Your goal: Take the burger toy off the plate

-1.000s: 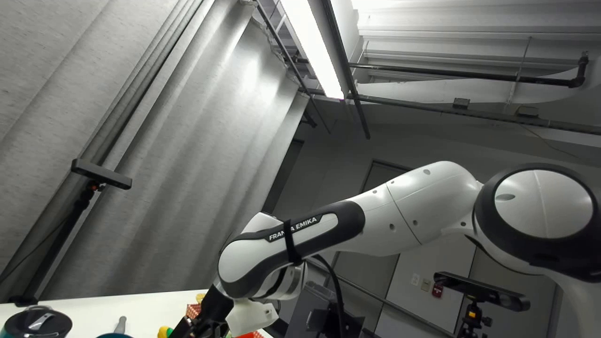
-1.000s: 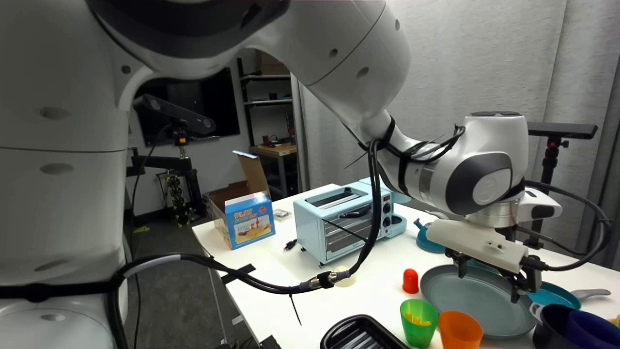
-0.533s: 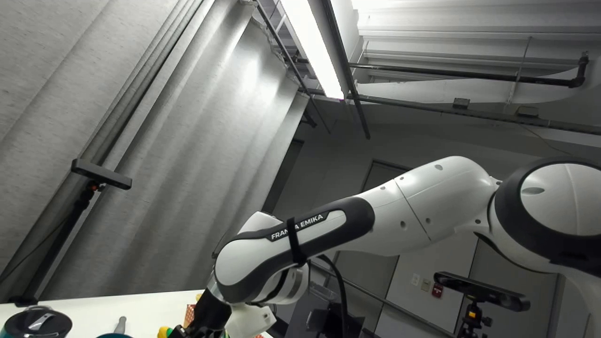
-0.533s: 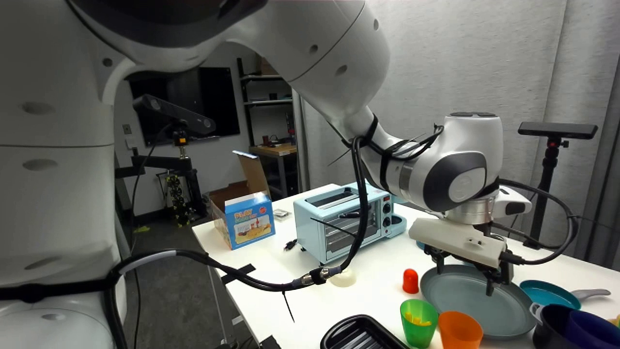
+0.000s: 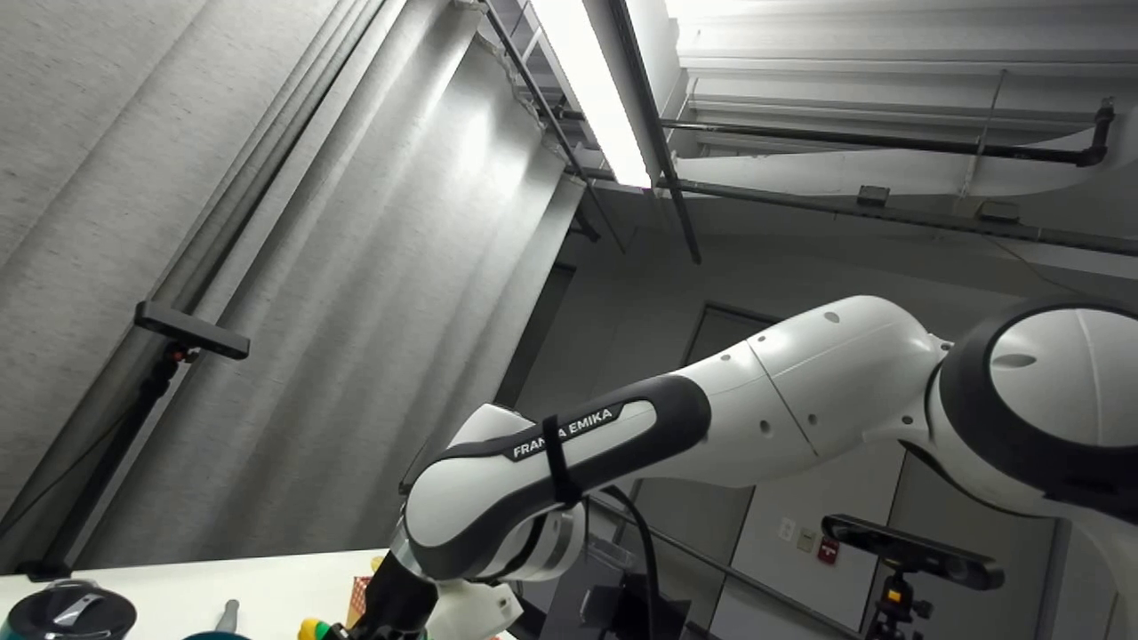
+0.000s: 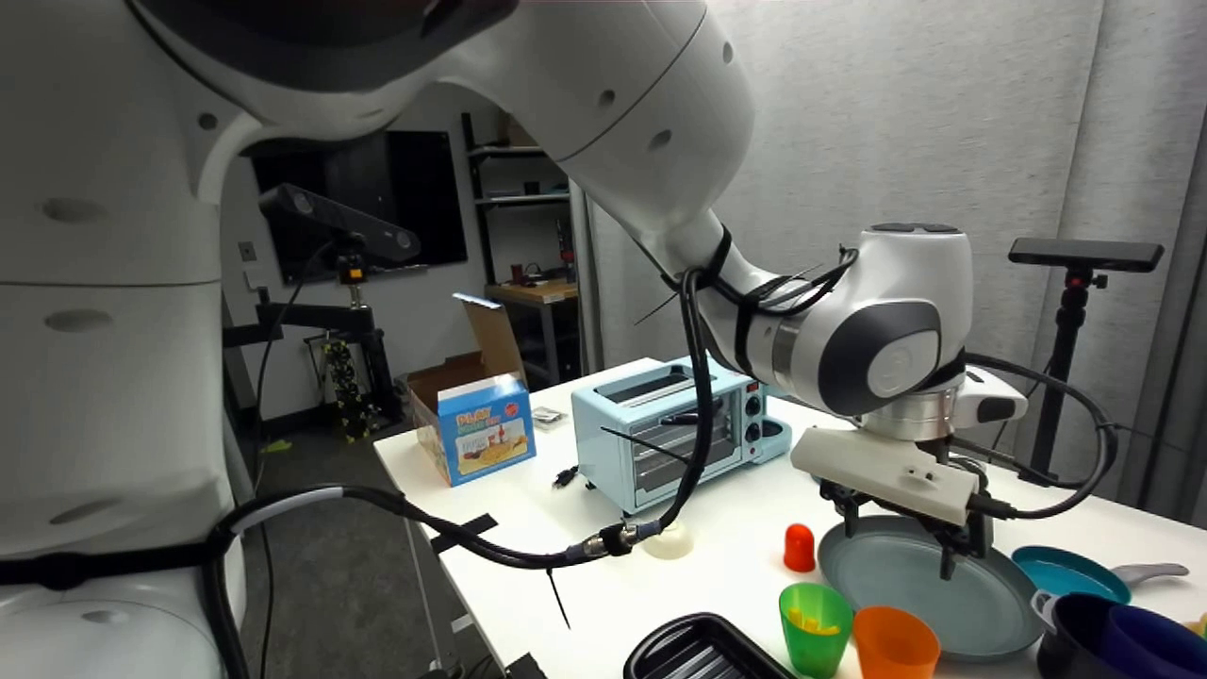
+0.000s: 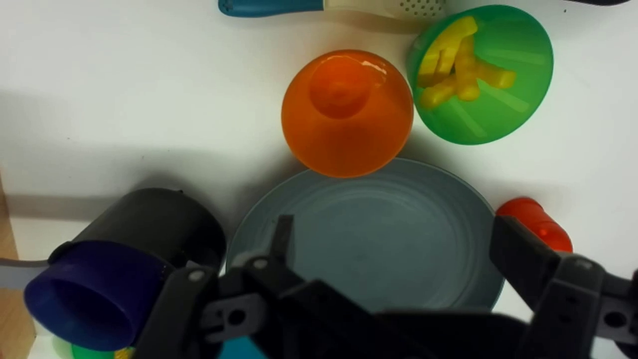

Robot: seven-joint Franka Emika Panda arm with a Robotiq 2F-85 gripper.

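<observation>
Removal was judged complete: no burger toy was seen on the grey plate (image 7: 369, 244) or identified elsewhere; above the plate, the gripper (image 7: 393, 223) was found spread, nothing held, with withdrawal presumably left.

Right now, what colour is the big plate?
Bluish grey; the plate shows best in the wrist view.

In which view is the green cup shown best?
The wrist view: it looks down into the green cup, yellow pieces clear. An exterior view shows it obliquely beside the orange cup, pieces smaller. In an exterior view with the ceiling light, I cannot find it.
</observation>
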